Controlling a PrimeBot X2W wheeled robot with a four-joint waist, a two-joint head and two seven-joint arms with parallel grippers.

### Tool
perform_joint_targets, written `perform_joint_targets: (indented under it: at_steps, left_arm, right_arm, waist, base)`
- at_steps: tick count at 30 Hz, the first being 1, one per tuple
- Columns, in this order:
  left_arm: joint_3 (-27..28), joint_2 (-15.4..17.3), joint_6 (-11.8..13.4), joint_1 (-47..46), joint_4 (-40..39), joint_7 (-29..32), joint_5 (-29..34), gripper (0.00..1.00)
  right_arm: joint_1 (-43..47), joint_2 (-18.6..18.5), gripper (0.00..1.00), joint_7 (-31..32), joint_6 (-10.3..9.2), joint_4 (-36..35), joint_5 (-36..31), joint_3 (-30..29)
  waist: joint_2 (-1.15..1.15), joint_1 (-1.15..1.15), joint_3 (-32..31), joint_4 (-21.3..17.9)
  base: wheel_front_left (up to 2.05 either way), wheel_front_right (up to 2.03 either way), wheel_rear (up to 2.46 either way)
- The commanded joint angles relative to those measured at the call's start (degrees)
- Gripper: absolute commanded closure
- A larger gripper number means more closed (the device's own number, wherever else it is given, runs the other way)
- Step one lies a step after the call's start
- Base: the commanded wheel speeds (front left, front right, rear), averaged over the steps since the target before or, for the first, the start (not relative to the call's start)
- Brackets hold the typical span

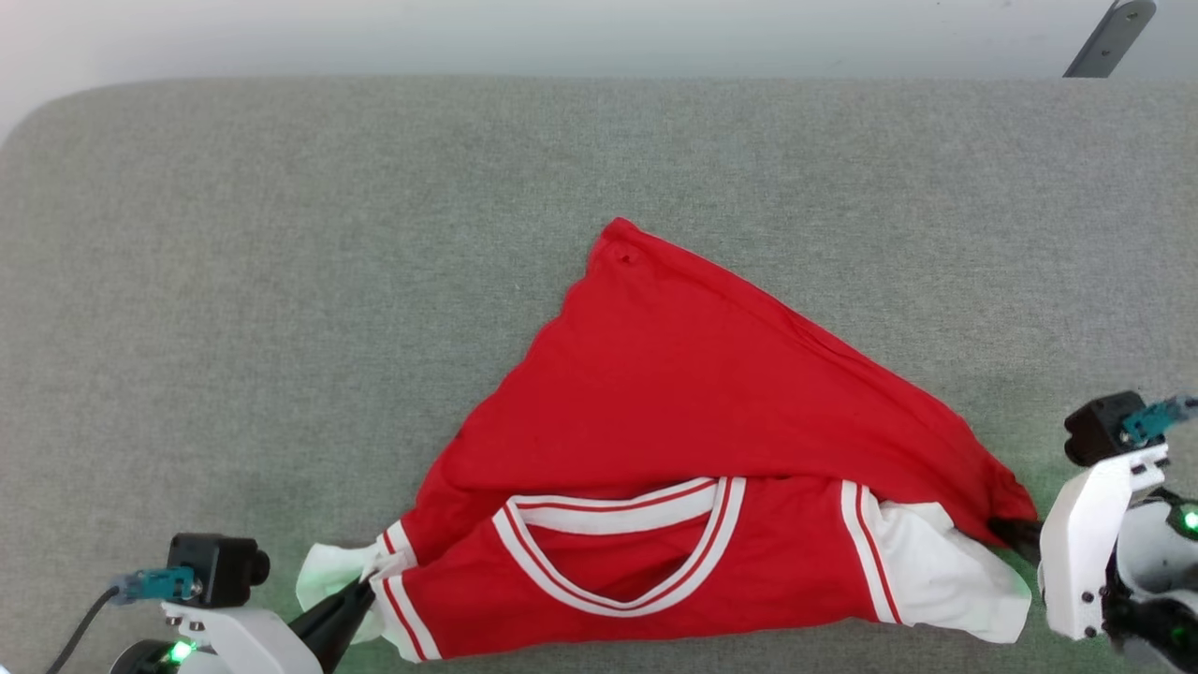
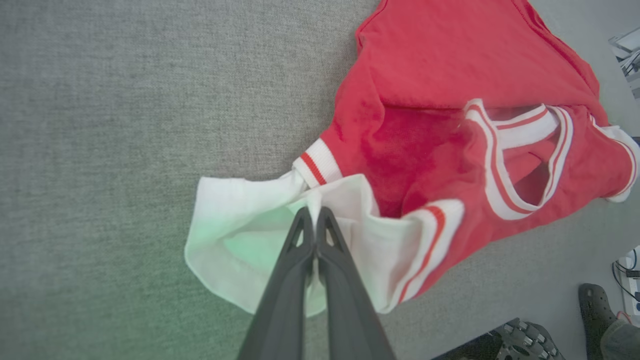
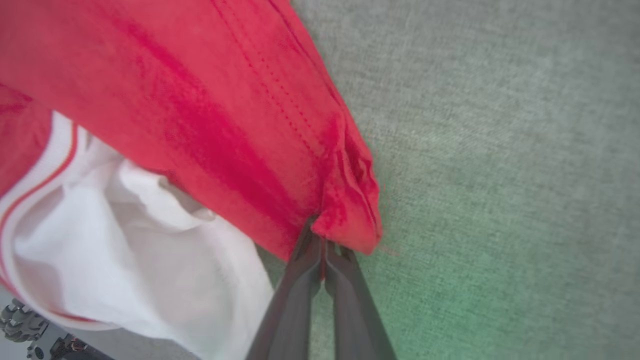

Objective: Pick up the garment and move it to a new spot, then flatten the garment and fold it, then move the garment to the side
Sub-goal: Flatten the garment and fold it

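The garment (image 1: 693,402), a red T-shirt with white sleeves and a red-white striped V collar, lies rumpled on the grey table near its front edge. Its red body is drawn into a triangle that points away from me. My left gripper (image 1: 367,585) is shut on the white left sleeve (image 2: 240,235), as the left wrist view shows with the dark fingers (image 2: 300,240) pinched together in the cloth. My right gripper (image 1: 1015,532) is shut on a red corner of the garment (image 3: 350,225) beside the white right sleeve (image 3: 125,250).
The grey fabric table top (image 1: 281,281) stretches wide to the left and behind the garment. A grey bracket (image 1: 1109,37) stands past the far right corner. A person's dark shoe (image 2: 595,310) and a wheeled base (image 2: 525,340) are on the floor beside the table.
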Motion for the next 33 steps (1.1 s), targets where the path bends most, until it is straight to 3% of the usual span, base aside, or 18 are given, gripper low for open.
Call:
perform_joint_targets:
  at_steps: [1, 4, 6, 7, 17, 23, 27, 33]
  left_arm:
    - [-0.01, -0.21, -0.28, 0.33, 0.15, -0.04, -0.08, 1.0]
    - [-0.11, -0.48, -0.52, 0.32, 0.52, 0.12, -0.01, 1.0]
    - [-0.22, -0.72, -0.74, 0.24, 0.76, 0.25, 0.14, 1.0]
    - [-0.26, -0.8, -0.87, 0.28, 0.85, 0.3, 0.16, 1.0]
    - [-0.69, -1.49, -1.24, 0.08, 1.27, 0.63, 0.71, 1.0]
    - [-0.91, -2.67, -1.64, -1.24, 1.48, 1.38, 1.67, 1.0]
    - [-1.0, -3.9, -2.3, -2.63, 2.02, 1.98, 2.31, 1.0]
    - [-1.23, -6.26, -3.59, -4.89, 3.41, 3.06, 3.5, 1.0]
  right_arm:
    - [2.96, 1.1, 1.0, 0.43, -0.07, 0.96, -1.39, 0.51]
    - [5.0, 2.89, 0.97, 0.44, -0.07, 1.34, -2.75, -0.63]
    - [5.68, 3.51, 0.39, 0.59, -0.07, 1.18, -3.62, -1.24]
    - [5.91, 3.78, 0.0, 0.95, -0.07, 0.86, -3.82, -1.53]
    - [3.81, 3.5, 0.0, 4.42, -0.07, -10.29, -5.48, -6.72]
    - [-1.74, 5.45, 0.0, 1.14, -0.07, -15.82, -9.15, -5.96]
    - [-8.83, 6.88, 0.0, -3.59, -0.07, -13.0, -10.97, -0.95]
    - [-19.9, 7.86, 0.0, -10.08, -0.07, -3.16, -11.34, 7.47]
  waist:
    - [0.0, 0.0, -0.06, 0.03]
    - [0.0, 0.0, -0.34, 0.11]
    - [0.0, 0.0, -0.65, 0.34]
    - [0.0, 0.0, -0.81, 0.45]
    - [0.0, 0.0, -1.91, 2.37]
    - [0.0, 0.0, -1.32, 4.46]
    - [0.0, 0.0, -0.33, 6.17]
    - [0.0, 0.0, 1.46, 9.0]
  base:
    - [0.0, 0.0, 0.0]
    - [0.0, 0.0, 0.0]
    - [0.0, 0.0, 0.0]
    - [0.0, 0.0, 0.0]
    - [0.0, 0.0, 0.0]
    - [0.0, 0.0, 0.0]
    - [0.0, 0.0, 0.0]
    - [0.0, 0.0, 0.0]
